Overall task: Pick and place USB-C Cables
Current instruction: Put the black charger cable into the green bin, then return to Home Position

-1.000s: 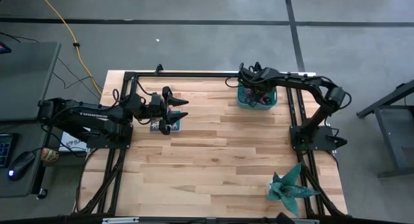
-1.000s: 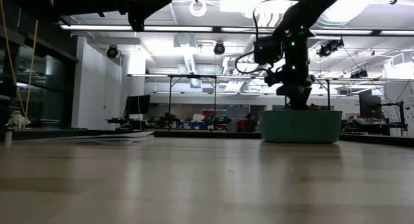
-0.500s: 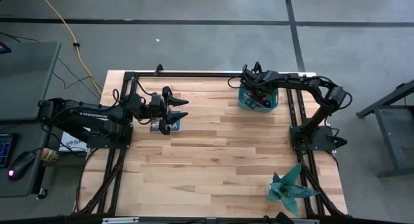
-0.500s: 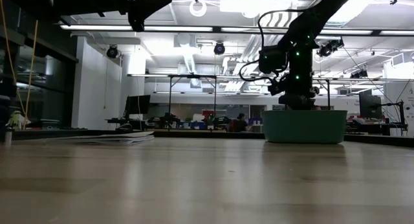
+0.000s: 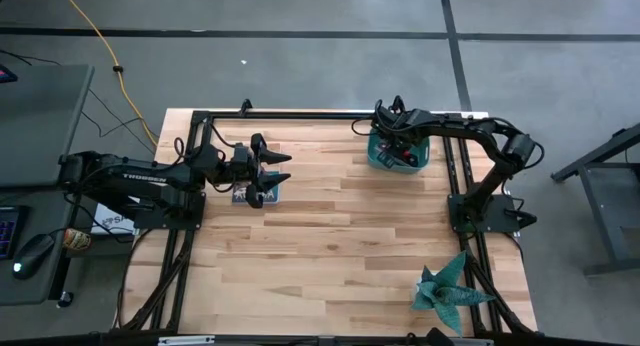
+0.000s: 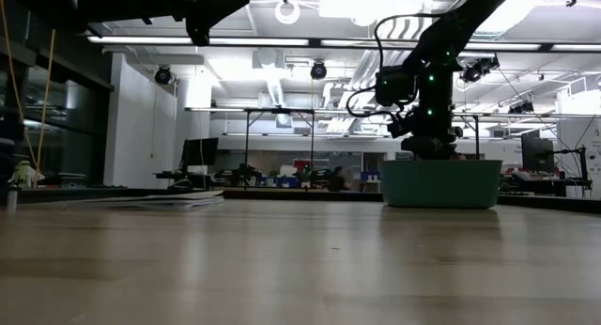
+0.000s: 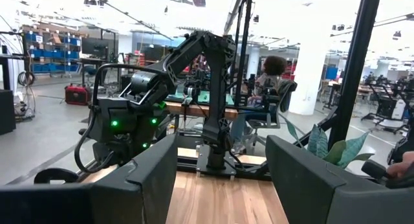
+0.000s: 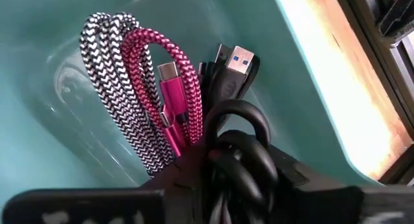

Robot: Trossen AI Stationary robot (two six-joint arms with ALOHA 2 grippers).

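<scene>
We find the right gripper [image 5: 397, 146] down inside the teal bin [image 5: 379, 159] near the table's far right corner, and its wrist view shows its fingers starting to open around one of the USB-C Cables, a black cable [image 8: 239, 146] looped in front with a blue-tongued plug [image 8: 236, 59] standing up; a magenta-pink braided cable and a black-and-white braided cable folded alongside it lie in the bin beyond the fingers. We cannot tell whether all the loops are truly caught between the fingers. We judge these cables light, limp and springy; the braided jackets should give good friction, while the smooth black cable may slip. The folded middle of a bundle looks the best place to grip, clear of the stiff metal plugs, since loose ends could snag on the bin wall. The left gripper [image 5: 277, 171] waits with its fingers spread and holding nothing, above a small flat card [image 5: 270, 195] near the table's far left edge. The only writing we can read is "TROSSEN" on the left arm [image 5: 140, 173].
</scene>
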